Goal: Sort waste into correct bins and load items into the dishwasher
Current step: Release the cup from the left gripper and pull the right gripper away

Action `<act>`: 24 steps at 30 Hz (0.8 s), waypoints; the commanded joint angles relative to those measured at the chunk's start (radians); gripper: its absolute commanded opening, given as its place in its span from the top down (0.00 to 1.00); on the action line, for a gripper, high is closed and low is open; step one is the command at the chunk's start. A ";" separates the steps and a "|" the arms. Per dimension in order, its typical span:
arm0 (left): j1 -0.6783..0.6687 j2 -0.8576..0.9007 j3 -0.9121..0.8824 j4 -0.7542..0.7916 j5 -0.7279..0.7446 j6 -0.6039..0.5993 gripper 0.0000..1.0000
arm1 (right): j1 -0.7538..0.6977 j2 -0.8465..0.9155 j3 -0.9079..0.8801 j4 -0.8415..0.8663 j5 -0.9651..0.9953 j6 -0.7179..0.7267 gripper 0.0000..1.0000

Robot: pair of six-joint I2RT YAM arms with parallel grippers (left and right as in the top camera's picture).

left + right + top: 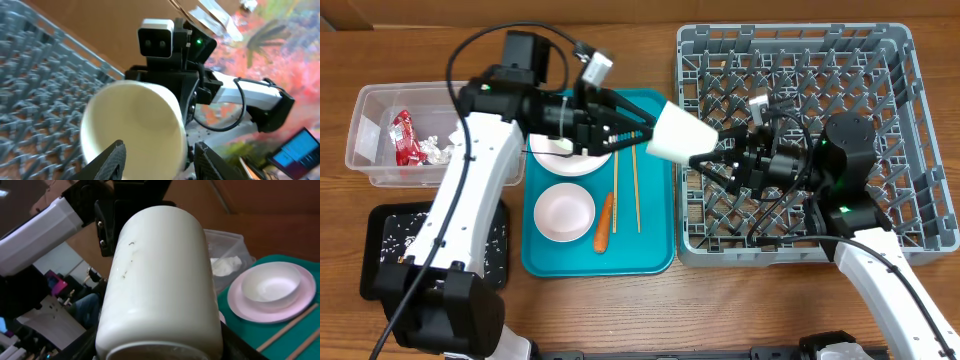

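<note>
Overhead view: the small white cup [675,135] is hanging in the air on its side, between the teal tray [655,255] and the grey dish rack [912,70]
Left gripper [648,128]: its fingers are standing spread astride one side of the cup's rim; in the left wrist view one finger [212,162] is showing a small gap to the cup wall
Right gripper [713,145]: it is pinching the bottom end of the cup, over the left edge of the rack
Teal tray: a white bowl [565,212], an orange carrot [604,222] and the chopsticks [625,190] are lying on it; the plate [582,165] at its far side is sitting partly under the left arm
Clear tub [360,150]: it is standing far left and holding the red wrapper [402,135]
Black tray [380,240]: it is lying near left
</note>
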 commanded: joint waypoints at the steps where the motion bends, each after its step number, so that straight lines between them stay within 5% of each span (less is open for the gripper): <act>1: 0.021 0.016 0.000 0.001 -0.016 -0.004 0.54 | -0.049 -0.023 0.026 -0.058 0.091 -0.031 0.61; 13: 0.023 0.016 0.000 0.001 -0.122 -0.041 0.53 | -0.222 -0.024 0.061 -0.431 0.388 -0.149 0.65; 24: 0.023 0.016 0.000 0.000 -0.215 -0.071 0.55 | -0.232 -0.024 0.463 -1.072 0.747 -0.299 0.67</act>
